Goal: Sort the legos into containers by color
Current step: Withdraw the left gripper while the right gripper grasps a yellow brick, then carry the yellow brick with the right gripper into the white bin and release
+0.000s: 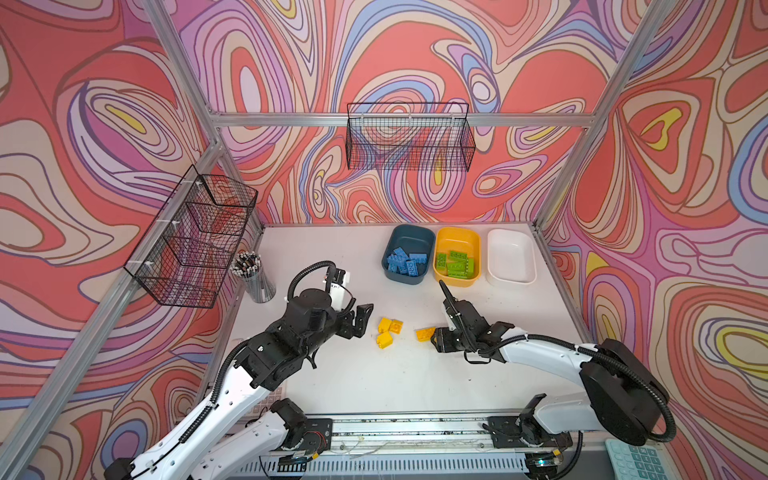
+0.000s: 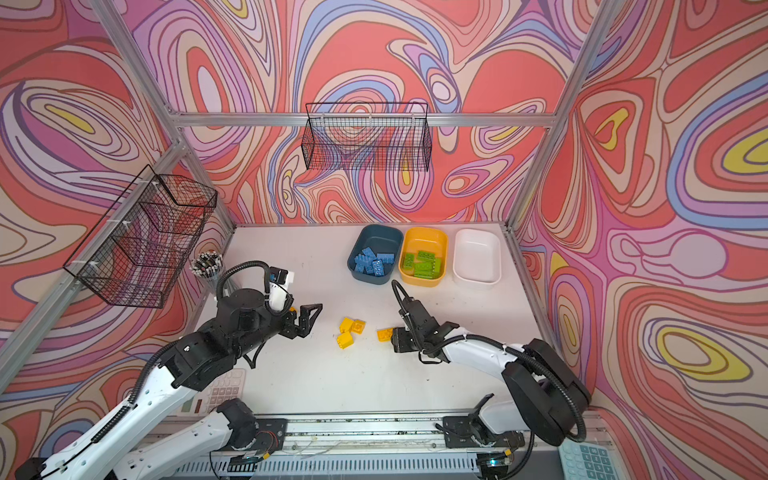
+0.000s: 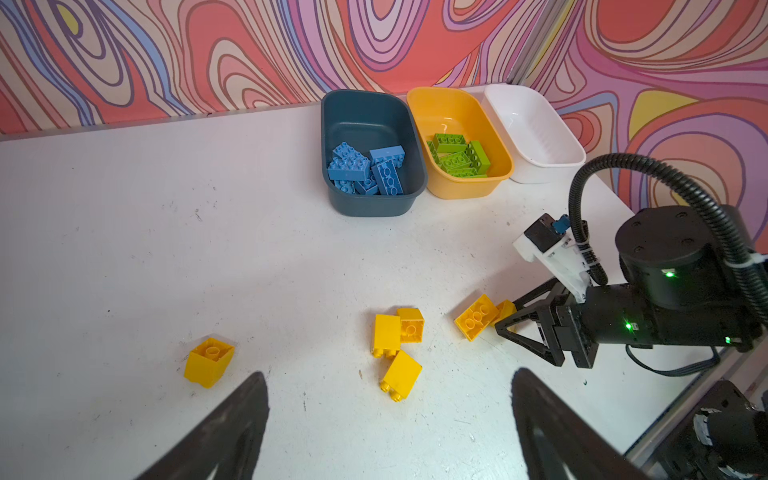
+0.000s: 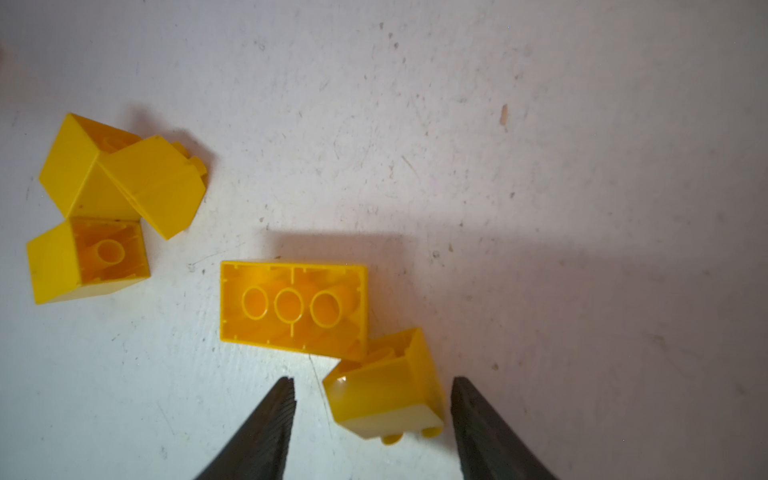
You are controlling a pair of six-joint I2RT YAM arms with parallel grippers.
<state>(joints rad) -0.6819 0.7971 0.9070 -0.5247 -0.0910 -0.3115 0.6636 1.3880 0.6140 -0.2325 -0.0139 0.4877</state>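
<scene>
Small yellow brick (image 4: 384,395) between the open fingers of the right gripper (image 4: 372,380)

The brick lies tipped on the table (image 1: 332,374), one corner touching a long yellow brick (image 4: 293,307), well short of the white tub (image 1: 512,279). Neither finger seems to press it yet. Closing squarely on its flat sides should spare the neighbour. The right arm reaches in low. The left gripper (image 1: 360,322) hovers nearby, fingers wide apart, holding nothing.
</scene>
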